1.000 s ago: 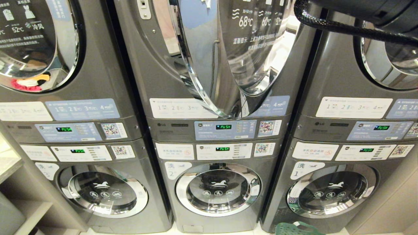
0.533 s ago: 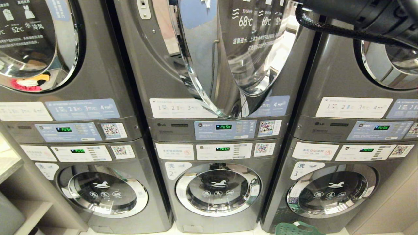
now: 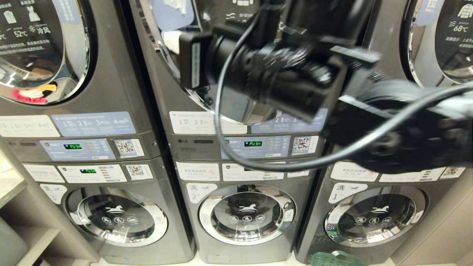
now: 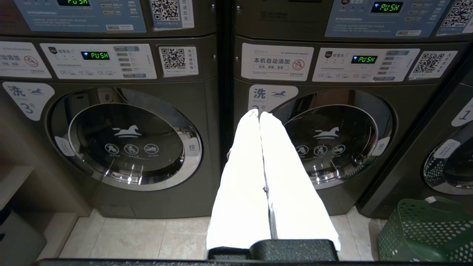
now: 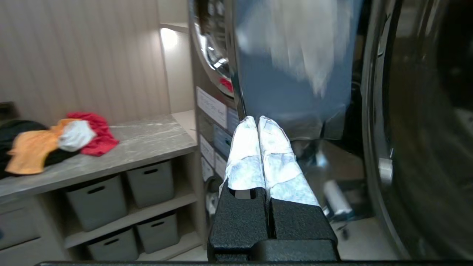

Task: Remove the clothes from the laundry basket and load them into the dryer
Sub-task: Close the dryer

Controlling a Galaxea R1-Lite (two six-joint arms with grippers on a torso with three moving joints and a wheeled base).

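Laundromat, stacked machines. Right gripper (image 5: pixel 258 122) clenched empty, dryer door (image 5: pixel 295 74) just beyond fingertips. Left gripper (image 4: pixel 259 115) clenched, parked. Laundry basket (image 4: pixel 425 231) seen on floor, well below. Door to be cleared slowly.

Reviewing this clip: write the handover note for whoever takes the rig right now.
Right pincer: shut, empty, raised at the middle dryer's open door.
Left pincer: shut, empty, parked low before the washers.
Laundry basket: on the floor by the right-hand stack; contents not visible.
Pile of clothes lies on the side counter.
Done: dryer door open.
Left: whether more clothes need loading can't be told; door not shut.
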